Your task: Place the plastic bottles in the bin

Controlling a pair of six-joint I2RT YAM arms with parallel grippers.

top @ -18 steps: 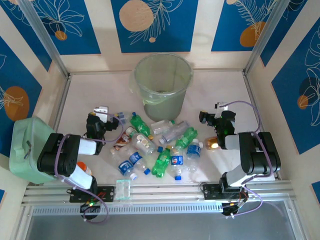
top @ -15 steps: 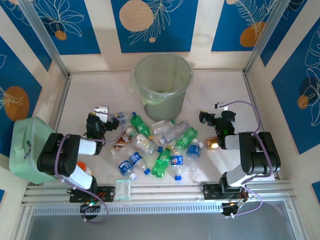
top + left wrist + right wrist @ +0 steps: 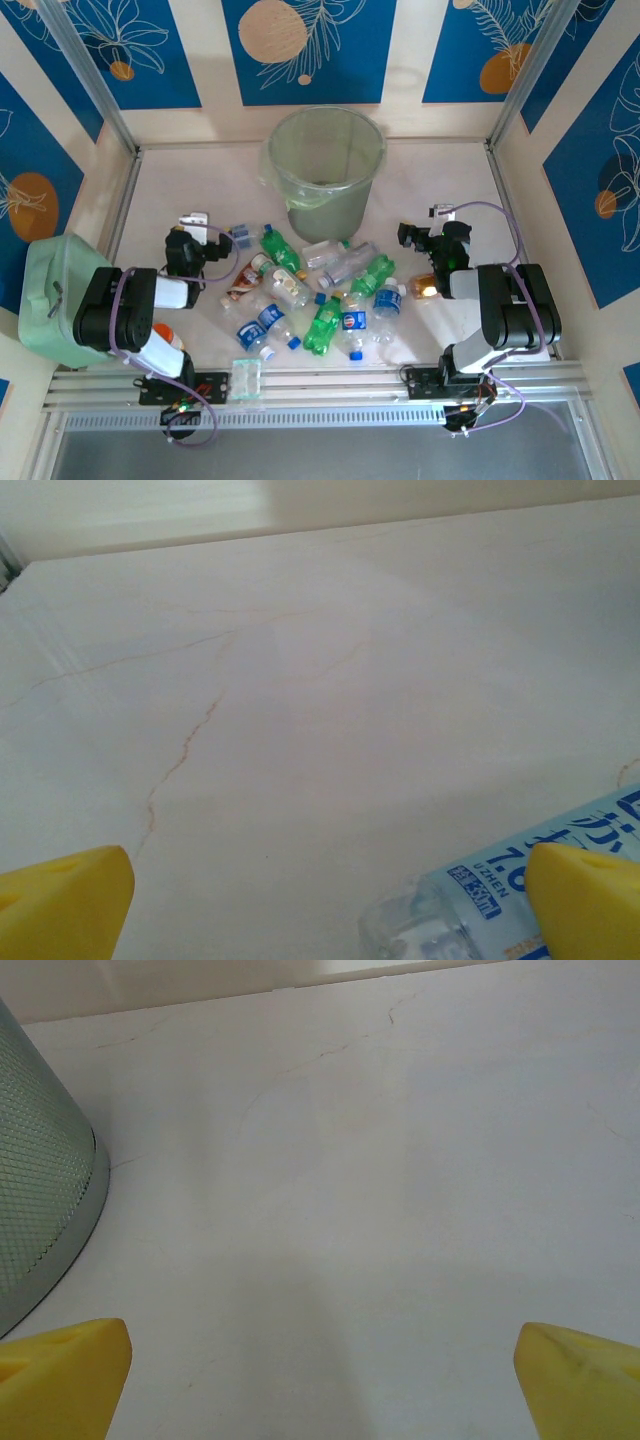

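Bottle (image 3: 480, 905) with blue label lies beyond the wide-spread left claw (image 3: 322, 870), close to one jaw.

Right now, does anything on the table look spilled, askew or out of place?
The plastic bottles lie tumbled on their sides in a loose heap before the upright bin. No spilled liquid shows on the table. One amber item sits apart, right of the heap.
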